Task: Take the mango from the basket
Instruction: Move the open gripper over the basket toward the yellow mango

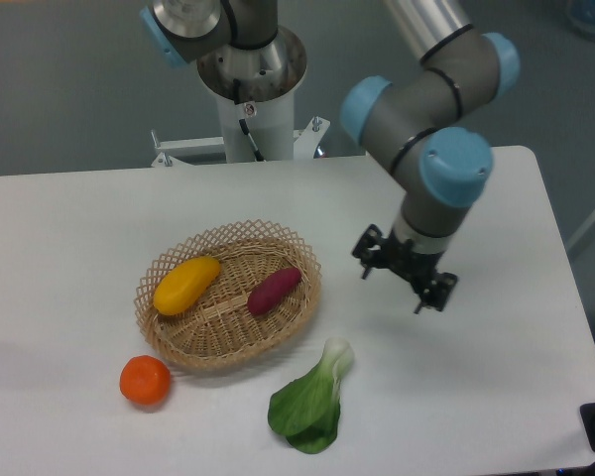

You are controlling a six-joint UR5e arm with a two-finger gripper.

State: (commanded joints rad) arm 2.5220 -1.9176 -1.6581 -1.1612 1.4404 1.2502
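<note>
Fixed cam: we see the gripper (404,280) hanging over bare table (69,228), just right of the basket (228,295), fingers spread w/ nothing between them. The mango (186,285) lies in the basket's left half, a purple sweet potato (274,291) apart to its right. Outside the rim: an orange (145,380) at front-left, bok choy (311,400) at front-right.

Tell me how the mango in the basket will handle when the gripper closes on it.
The mango looks smooth and glossy, so it may slip between the fingers of the gripper. Its rounded oval shape suggests it could roll on the curved floor of the basket if nudged. It appears firm and probably fairly heavy for its size.
</note>
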